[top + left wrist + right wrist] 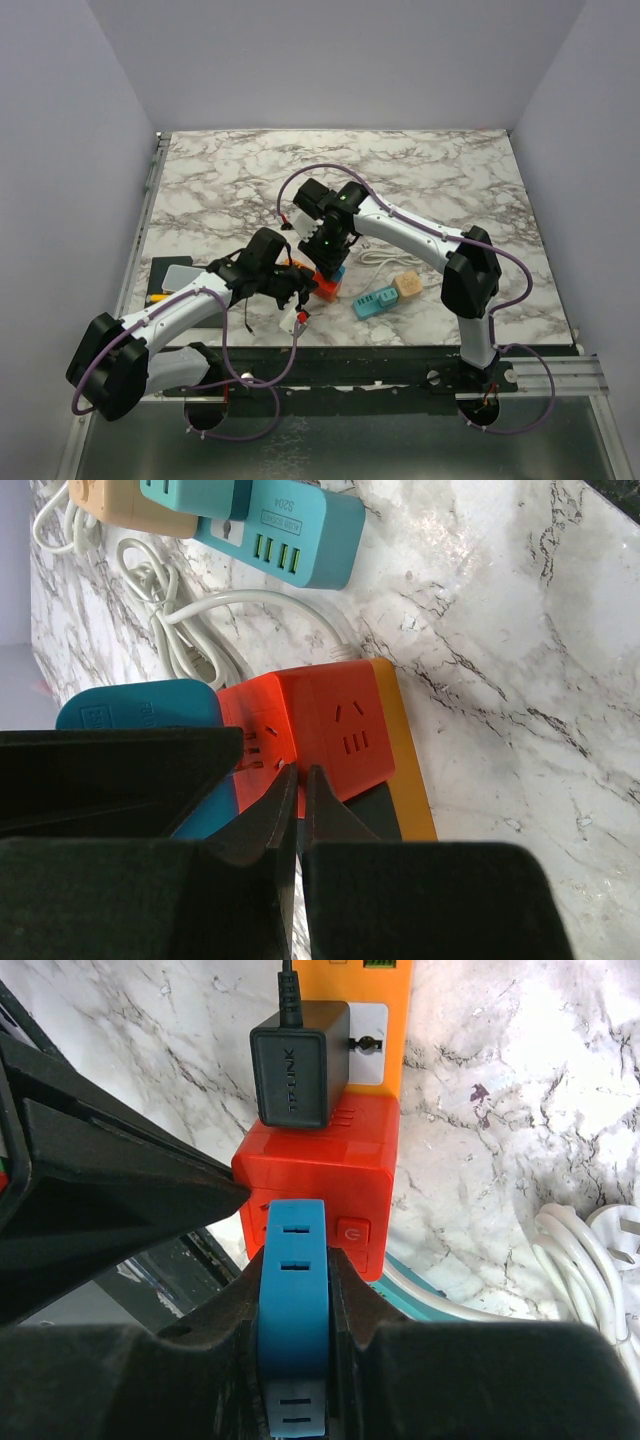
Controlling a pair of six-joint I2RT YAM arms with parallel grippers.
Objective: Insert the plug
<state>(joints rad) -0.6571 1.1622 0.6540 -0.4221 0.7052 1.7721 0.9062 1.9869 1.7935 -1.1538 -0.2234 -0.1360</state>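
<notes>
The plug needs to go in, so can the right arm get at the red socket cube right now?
Probably yes: the right gripper, shut on the blue plug, is right at the red cube with nothing between.

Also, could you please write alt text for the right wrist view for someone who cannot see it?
The right claw grips a blue plug, whose far end meets a red cube of sockets on a marble table. A black adapter sits at the cube's far side by an orange strip; a white cable lies at right.
</notes>
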